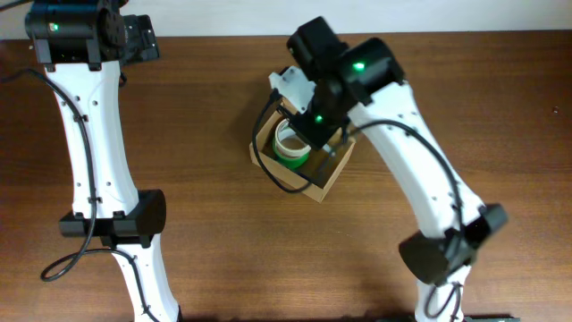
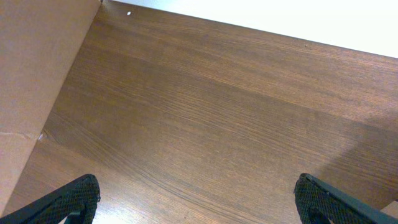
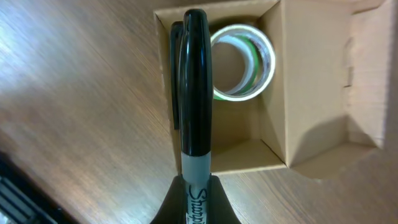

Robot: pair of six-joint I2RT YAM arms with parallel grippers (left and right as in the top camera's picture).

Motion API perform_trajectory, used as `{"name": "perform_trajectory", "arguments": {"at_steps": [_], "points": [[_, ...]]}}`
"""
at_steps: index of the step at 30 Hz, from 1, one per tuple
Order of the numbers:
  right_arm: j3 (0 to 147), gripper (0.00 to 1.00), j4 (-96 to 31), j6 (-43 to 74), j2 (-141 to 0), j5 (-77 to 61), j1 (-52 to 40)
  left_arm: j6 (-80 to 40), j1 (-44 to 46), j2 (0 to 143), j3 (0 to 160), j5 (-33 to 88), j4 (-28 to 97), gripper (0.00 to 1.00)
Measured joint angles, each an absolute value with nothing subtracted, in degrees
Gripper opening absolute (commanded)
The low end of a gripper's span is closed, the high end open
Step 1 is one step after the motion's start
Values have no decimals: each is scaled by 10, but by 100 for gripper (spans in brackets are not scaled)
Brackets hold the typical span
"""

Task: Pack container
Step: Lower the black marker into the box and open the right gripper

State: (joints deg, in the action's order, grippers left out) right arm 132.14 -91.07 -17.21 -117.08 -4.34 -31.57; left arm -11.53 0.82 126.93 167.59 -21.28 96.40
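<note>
Marker point(image 3: 194, 93) above container point(image 3: 314, 74) edge; tape roll point(image 3: 266, 59) inside.

Crowding upper part of container point(image 3: 236, 143) interior in right wrist view w/ tape roll point(image 3: 264, 59). Leaving open floor below roll, toward frame bottom. Hanging marker point(image 3: 194, 81) along container's left wall, clamped in right gripper point(image 3: 194, 198). Blocking top access at ctr of overhead view w/ right arm point(image 1: 420, 161). Showing bare tabletop point(image 2: 217, 112) across left wrist view, fenced by cardboard panel point(image 2: 31, 74) at left edge.
</note>
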Motion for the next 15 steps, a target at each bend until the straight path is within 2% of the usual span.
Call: {"name": "perform_trajectory", "arguments": {"at_steps": [7, 15], "points": [[1320, 4, -904, -169, -1263, -46, -316, -115, 8, 1269, 1676, -213, 964, 100], [1319, 4, -883, -165, -1306, -58, -317, -115, 8, 1269, 1676, -213, 964, 100]]}}
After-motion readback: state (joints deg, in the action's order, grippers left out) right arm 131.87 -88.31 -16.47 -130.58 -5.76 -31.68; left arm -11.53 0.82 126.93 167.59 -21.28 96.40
